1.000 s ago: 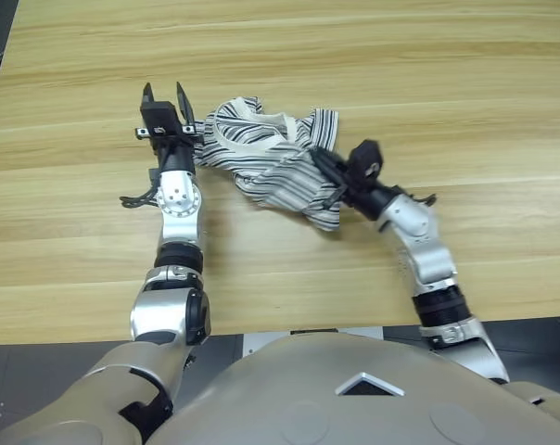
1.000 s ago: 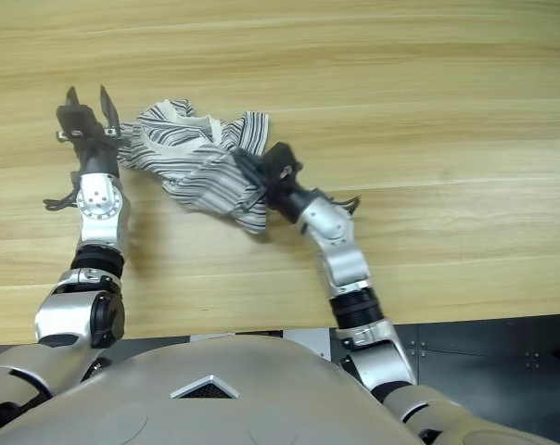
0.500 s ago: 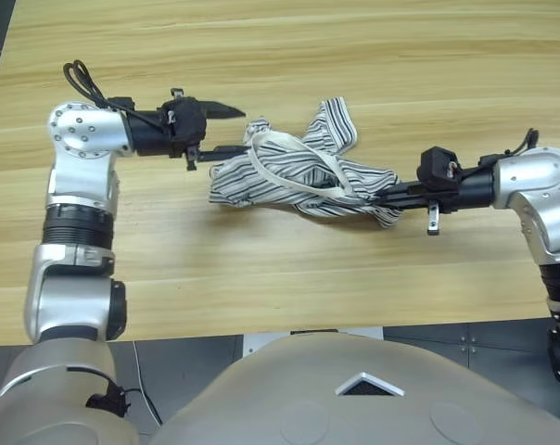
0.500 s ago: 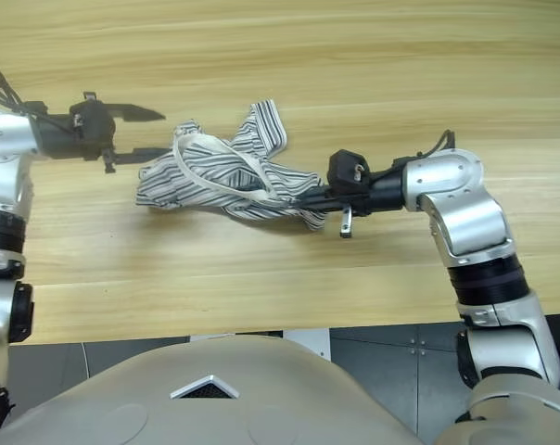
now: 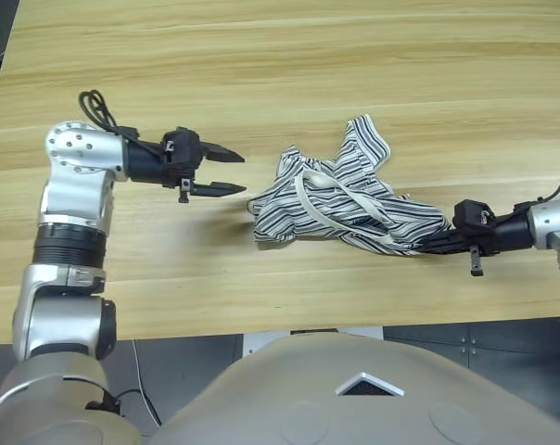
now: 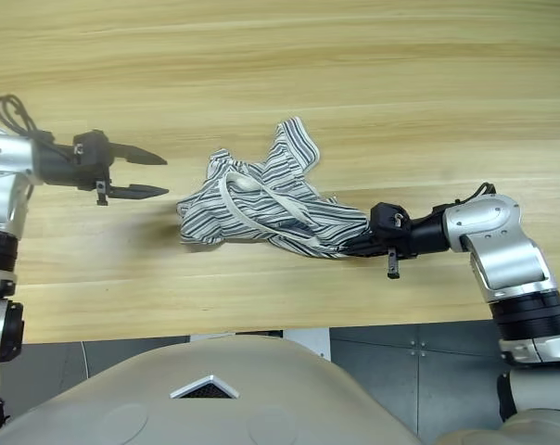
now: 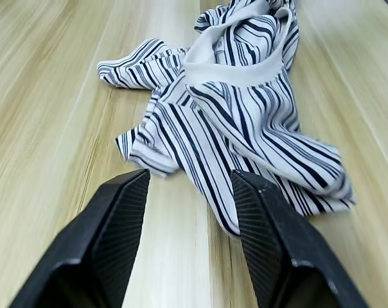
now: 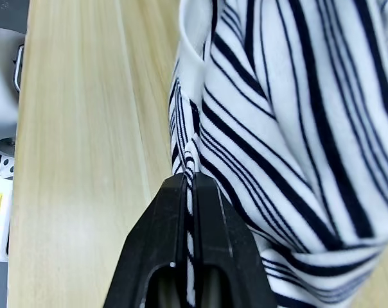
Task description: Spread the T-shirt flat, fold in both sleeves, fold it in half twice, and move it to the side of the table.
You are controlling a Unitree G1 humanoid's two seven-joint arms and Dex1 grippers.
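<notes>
T-shirt (image 5: 340, 204) on table (image 5: 354, 56), right of centre, nearer the front edge. Left gripper (image 5: 242, 174) left of it, apart, pointing at it. Right gripper (image 5: 426, 247) at shirt's right end, fabric edge between its fingers.

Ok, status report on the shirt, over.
Left claw open, short of the black-and-white striped T-shirt. Right claw shut on its edge. Shirt crumpled on the light wooden table, not yet spread.

Both eye views look down from the head onto the table (image 5: 354, 56), sharing the T-shirt (image 5: 345, 209) between the left gripper (image 5: 235, 173) and right gripper (image 5: 421, 247). Each wrist view looks low along its own fingers (image 7: 117, 237): the T-shirt lies just ahead of the left's, hard against the right's.
</notes>
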